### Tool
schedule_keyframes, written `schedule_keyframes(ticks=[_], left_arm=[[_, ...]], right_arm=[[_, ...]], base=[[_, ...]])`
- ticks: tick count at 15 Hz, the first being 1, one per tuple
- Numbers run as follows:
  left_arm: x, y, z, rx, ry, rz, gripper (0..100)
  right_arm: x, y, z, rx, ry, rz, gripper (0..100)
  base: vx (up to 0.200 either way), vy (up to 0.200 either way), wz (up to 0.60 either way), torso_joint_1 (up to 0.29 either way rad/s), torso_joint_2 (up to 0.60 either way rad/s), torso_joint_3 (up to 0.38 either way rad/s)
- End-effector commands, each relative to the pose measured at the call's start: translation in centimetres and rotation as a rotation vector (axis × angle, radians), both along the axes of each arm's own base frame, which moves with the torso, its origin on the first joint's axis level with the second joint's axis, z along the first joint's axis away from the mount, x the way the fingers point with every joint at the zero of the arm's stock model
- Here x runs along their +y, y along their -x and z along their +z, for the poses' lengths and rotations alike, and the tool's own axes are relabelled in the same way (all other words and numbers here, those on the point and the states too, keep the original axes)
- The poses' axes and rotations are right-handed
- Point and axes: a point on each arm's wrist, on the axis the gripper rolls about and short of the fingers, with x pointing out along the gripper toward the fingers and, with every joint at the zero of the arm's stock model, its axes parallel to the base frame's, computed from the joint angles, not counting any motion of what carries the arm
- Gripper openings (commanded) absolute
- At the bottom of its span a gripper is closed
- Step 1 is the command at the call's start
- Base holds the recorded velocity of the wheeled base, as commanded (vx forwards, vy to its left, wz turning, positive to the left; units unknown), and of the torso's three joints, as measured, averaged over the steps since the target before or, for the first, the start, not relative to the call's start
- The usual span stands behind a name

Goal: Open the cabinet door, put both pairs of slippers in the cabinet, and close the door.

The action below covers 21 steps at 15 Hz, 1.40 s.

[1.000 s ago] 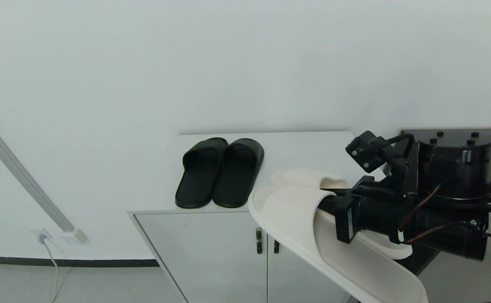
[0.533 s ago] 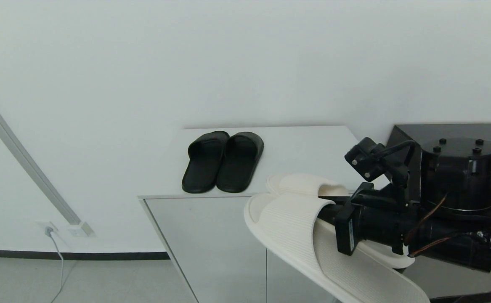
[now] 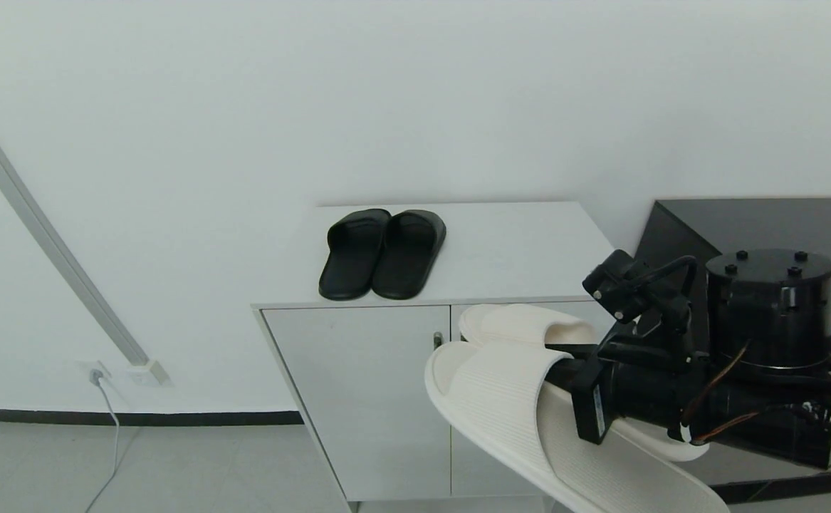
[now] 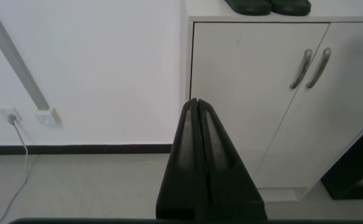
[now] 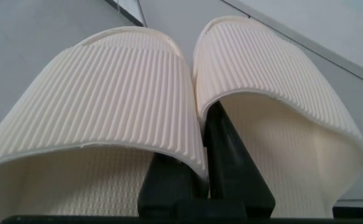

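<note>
Where the pair of cream ribbed fabric slippers (image 3: 515,385) is: off the cabinet, held in the air in front of its right door. They lie side by side, toes toward the cabinet, soles sloping down toward the robot.
Right gripper (image 5: 205,146): its black fingers reach in under the two straps where the slippers meet. They pinch the adjoining strap walls together and carry both slippers.
Left gripper (image 4: 196,111): low, in front of the left door and apart from it. Its two black fingers are pressed flat against each other with nothing between them.
White two-door cabinet (image 3: 365,385): against the white wall, both doors closed. Two slim metal bar handles (image 4: 301,68) stand just beside each other at the centre seam.
Pair of black rubber slide slippers (image 3: 383,253): on the cabinet top, left of its middle, touching side by side. Toes point to the wall and heels are near the front edge.
Wall socket (image 3: 95,372): low on the wall, left of the cabinet, with a grey cable hanging to the floor.
Grey wall strip (image 3: 38,221): slants down the wall to a small box beside the socket.
</note>
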Motion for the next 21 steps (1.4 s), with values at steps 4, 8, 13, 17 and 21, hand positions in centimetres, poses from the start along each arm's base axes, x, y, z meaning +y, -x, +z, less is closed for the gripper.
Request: schedule_keyframes(ticks=[4, 8, 13, 17, 21], left_arm=[[0.0, 0.0, -0.01, 0.001, 0.002, 0.001, 0], [0.0, 0.0, 0.0, -0.001, 0.002, 0.001, 0], [0.0, 0.0, 0.0, -0.001, 0.002, 0.0, 0], [0.0, 0.0, 0.0, -0.001, 0.002, 0.0, 0], [0.0, 0.0, 0.0, -0.001, 0.002, 0.001, 0]], right_arm=[[0.11, 0.41, -0.5, 0.012, 0.012, 0.016, 0], [0.12, 0.41, -0.7, 0.017, 0.017, 0.016, 0], [0.07, 0.46, -0.86, 0.022, 0.022, 0.016, 0], [-0.02, 0.54, -1.01, 0.024, 0.026, 0.015, 0], [0.04, 0.48, -1.14, 0.027, 0.029, 0.015, 0]], base=[[0.0, 0.0, 0.0, 0.0, 0.0, 0.0], [0.0, 0.0, 0.0, 0.0, 0.0, 0.0], [0.0, 0.0, 0.0, -0.032, 0.08, 0.046], [0.0, 0.0, 0.0, -0.196, 0.49, 0.278], [0.0, 0.0, 0.0, -0.211, 0.53, 0.319]])
